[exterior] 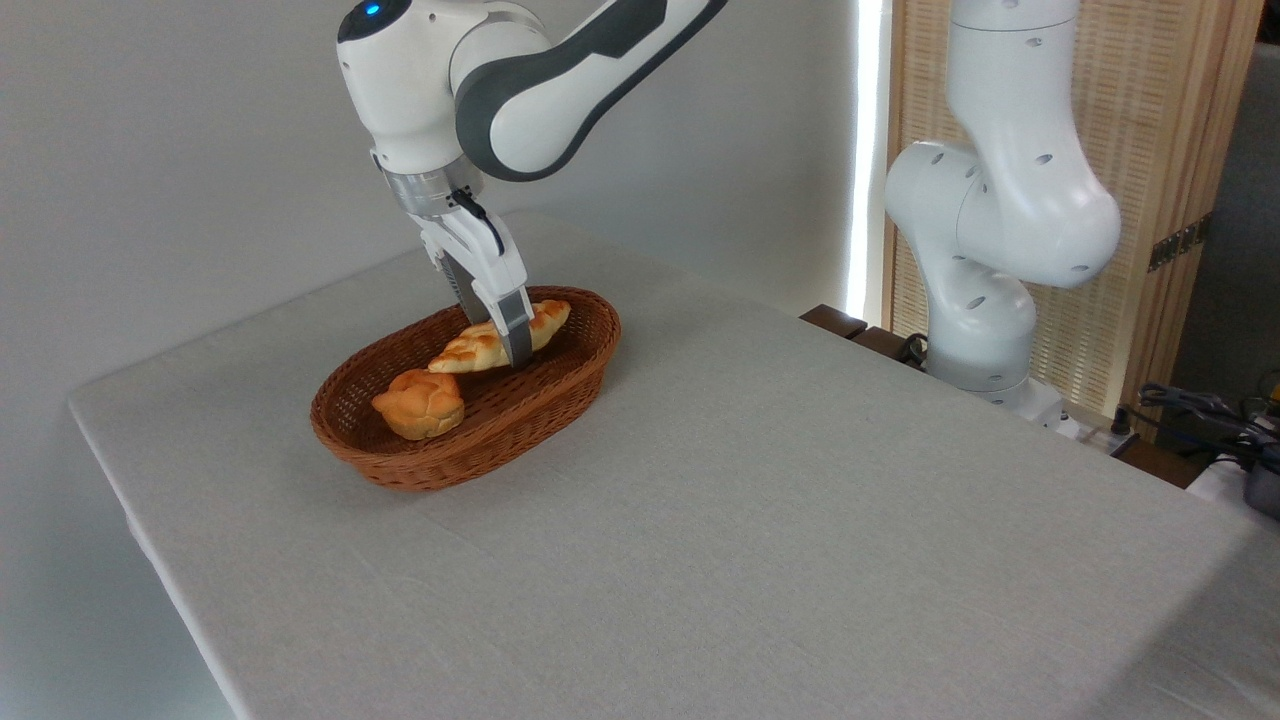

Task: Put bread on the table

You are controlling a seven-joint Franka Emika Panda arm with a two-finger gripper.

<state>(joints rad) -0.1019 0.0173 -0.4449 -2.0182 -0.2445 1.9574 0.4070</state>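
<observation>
Straddling the bread mid-length | gripper across its long axis, clamped or loose (cannot tell) | loaf in basket, beside bun | table bare toward the right

Gripper in the basket, at the bread

Gripper lowered into wicker basket, fingers astride braided bread; round bun at bread's seven o'clock; grey table beneath; grasp not clearly closed.
</observation>
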